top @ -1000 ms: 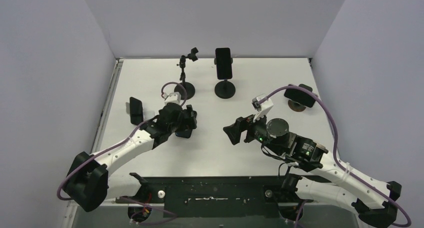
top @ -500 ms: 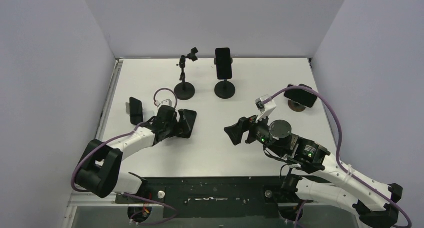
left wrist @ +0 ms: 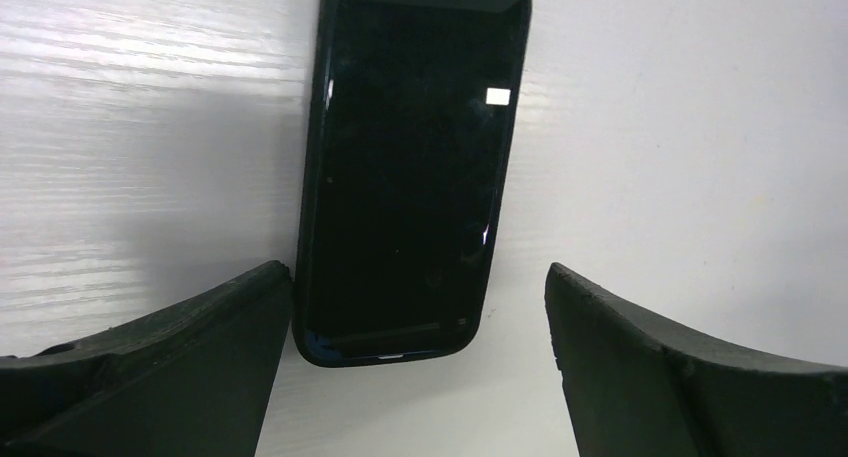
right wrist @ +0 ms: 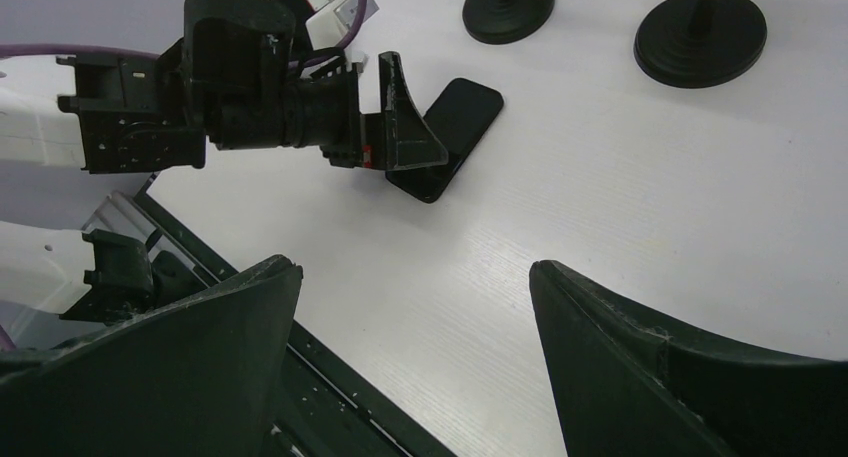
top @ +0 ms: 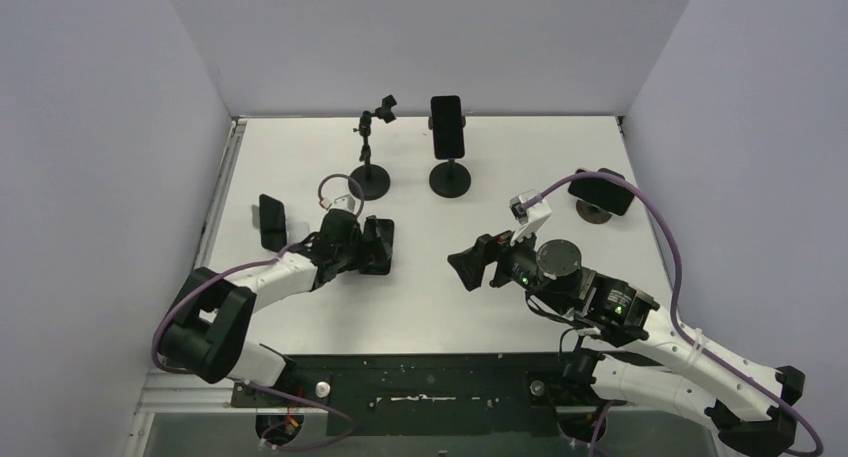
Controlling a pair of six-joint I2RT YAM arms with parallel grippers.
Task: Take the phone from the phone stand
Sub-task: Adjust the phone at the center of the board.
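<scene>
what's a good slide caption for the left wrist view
Open left gripper, fingers either side of a black rectangular phone lying flat on the white table

Phone: glossy black face is catching reflections. Table: white, faintly grained top is shining softly. Left gripper fingers: are looking matt, slightly rough.

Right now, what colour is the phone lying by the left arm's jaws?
Black all over; the phone shows best in the left wrist view.
</scene>
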